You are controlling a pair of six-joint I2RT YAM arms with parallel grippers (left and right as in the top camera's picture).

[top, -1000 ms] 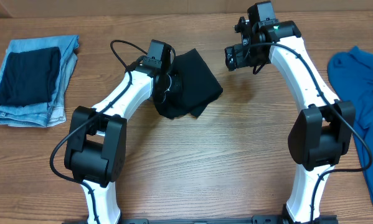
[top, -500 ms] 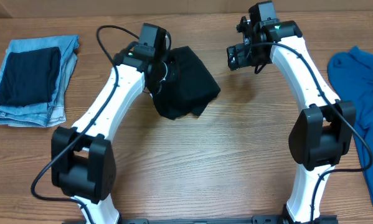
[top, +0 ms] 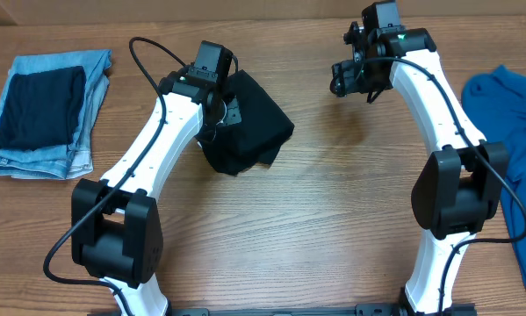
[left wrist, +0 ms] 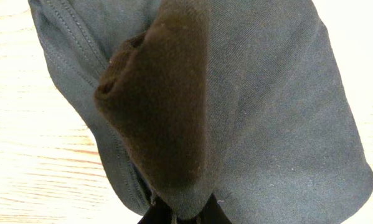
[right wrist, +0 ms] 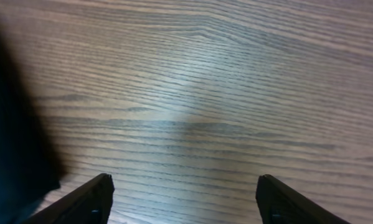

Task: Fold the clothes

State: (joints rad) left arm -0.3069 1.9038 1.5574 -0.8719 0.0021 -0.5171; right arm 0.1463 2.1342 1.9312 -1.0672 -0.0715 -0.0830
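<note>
- Your left gripper is clamped on the bunched black T-shirt, far-middle of the table (mid-fold, I'd guess).
- Your right gripper hangs apart, empty; next you'll want it helping smooth that bundle flat.

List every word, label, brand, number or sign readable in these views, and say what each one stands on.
None: no text can be read in any view.
The black T-shirt is plain fabric, with no tag showing.
The folded jeans, the blue garment and the wooden table carry no print.
The left arm and right arm show no legible marking, only a small green light on the right one.
</note>
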